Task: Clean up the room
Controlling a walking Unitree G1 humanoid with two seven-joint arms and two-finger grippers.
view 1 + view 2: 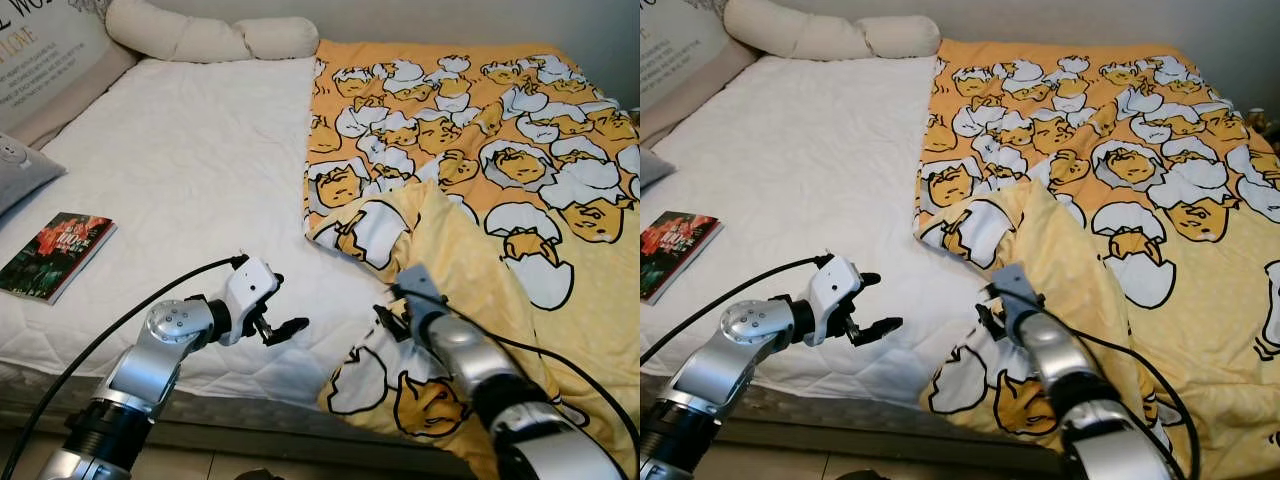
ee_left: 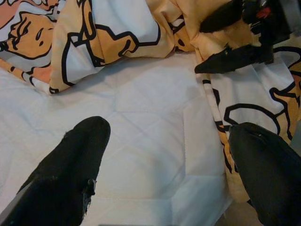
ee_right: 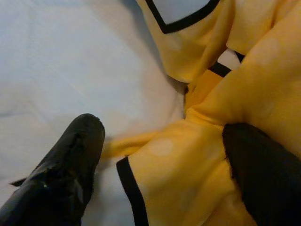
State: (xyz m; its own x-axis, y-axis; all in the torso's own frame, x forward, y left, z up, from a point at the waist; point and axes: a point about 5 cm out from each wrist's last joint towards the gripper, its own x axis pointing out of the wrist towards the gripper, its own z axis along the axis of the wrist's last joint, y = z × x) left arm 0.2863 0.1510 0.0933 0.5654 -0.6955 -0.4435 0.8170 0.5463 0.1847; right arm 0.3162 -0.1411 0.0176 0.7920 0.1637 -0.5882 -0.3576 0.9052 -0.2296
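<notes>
Half the bed lies under the yellow quilt (image 1: 520, 170), which covers my right side of the white mattress (image 1: 190, 170), its near left corner folded back in a rumpled heap by the front edge. My right gripper (image 3: 160, 165) is at that heap, fingers spread with one black finger (image 3: 70, 165) over the white sheet and the other against the yellow cloth, a fold of fabric lying between them. My left gripper (image 1: 283, 328) hovers well above the bare mattress beside the quilt's edge, its fingers (image 2: 70, 165) wide apart and holding nothing. Farther to my left, a book (image 1: 55, 255) lies flat near the mattress edge. Two cream bolster pillows (image 1: 210, 35) sit at the head.
</notes>
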